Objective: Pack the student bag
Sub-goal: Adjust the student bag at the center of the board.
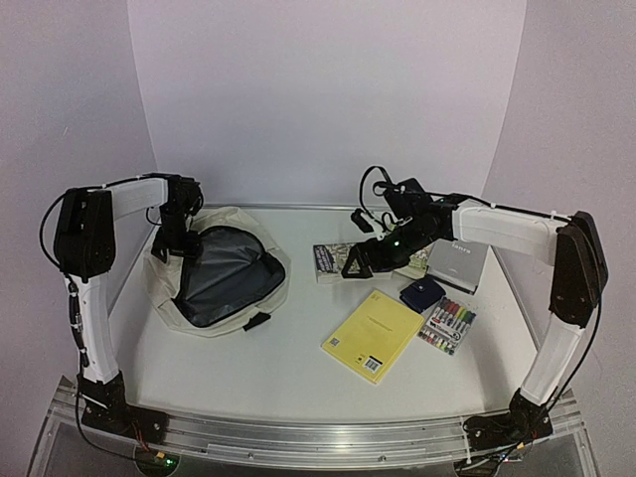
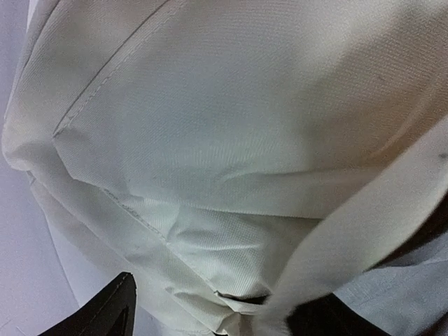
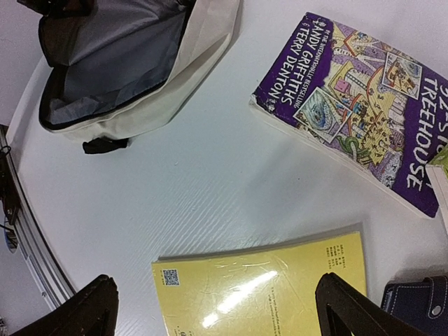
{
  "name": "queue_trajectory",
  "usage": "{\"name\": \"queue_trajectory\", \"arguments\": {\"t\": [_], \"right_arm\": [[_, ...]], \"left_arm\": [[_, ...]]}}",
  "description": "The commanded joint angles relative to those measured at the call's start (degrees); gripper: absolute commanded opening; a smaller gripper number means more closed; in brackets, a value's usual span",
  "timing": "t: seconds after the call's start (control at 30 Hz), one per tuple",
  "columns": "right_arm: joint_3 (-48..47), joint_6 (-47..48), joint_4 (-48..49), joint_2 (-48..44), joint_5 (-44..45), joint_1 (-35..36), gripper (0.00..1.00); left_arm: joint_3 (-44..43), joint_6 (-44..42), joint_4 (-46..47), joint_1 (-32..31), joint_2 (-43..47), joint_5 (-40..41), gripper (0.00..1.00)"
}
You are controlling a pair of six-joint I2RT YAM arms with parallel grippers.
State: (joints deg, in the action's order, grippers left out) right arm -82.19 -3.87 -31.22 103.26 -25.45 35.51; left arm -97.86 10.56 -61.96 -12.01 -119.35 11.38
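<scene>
The student bag (image 1: 214, 273) lies at the left of the table, cream fabric with its mouth open and the dark grey lining showing. My left gripper (image 1: 171, 237) is at the bag's back left rim. In the left wrist view cream bag fabric (image 2: 231, 140) fills the frame, and a fold of it lies between the wide-apart fingers of the left gripper (image 2: 217, 318). My right gripper (image 1: 363, 260) hangs open over the table's middle. The right wrist view shows the right gripper (image 3: 217, 315) open above a yellow book (image 3: 266, 287), holding nothing, with the bag (image 3: 133, 56) at top left.
A purple Treehouse book (image 3: 350, 98) lies beside the right gripper. A navy pouch (image 1: 421, 294), a pack of markers (image 1: 447, 326) and a grey box (image 1: 457, 263) sit at the right. The yellow book (image 1: 373, 335) lies at the front centre.
</scene>
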Motion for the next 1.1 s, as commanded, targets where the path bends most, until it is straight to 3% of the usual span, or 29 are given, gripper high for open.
{"name": "queue_trajectory", "arguments": {"t": [0.0,0.13,0.33,0.5,0.6,0.73,0.83,1.07], "right_arm": [[-2.9,0.7,-0.9,-0.3,-0.6,-0.2,0.98],[-3.7,0.9,-1.4,0.1,-1.3,-0.2,0.98],[-4.8,0.7,-1.6,1.3,-4.1,-0.2,0.98],[-5.9,0.3,-1.6,2.3,-6.9,0.1,0.98],[-6.3,0.3,-1.6,2.6,-7.7,0.7,0.98],[-6.3,0.1,-1.6,2.9,-8.4,1.5,0.98],[-5.5,0.2,-1.6,2.5,-8.4,2.0,0.98],[-4.8,0.2,-1.7,1.7,-8.1,2.2,0.98]], "left_arm": [[-1.8,0.7,-5.1,0.4,9.1,-5.9,0.83],[-0.5,0.5,-7.0,0.4,12.3,-10.2,0.88],[2.0,1.2,-9.5,0.4,13.8,-5.6,0.87],[2.6,3.3,-9.6,1.1,10.8,5.4,0.83],[2.4,2.6,-6.1,2.8,7.7,6.8,0.82],[-1.4,3.3,-5.8,3.8,0.2,17.6,0.78],[-1.7,1.1,-0.8,4.1,-2.7,20.7,0.79],[-2.8,0.6,-1.0,4.0,-10.5,11.6,0.81]]}}
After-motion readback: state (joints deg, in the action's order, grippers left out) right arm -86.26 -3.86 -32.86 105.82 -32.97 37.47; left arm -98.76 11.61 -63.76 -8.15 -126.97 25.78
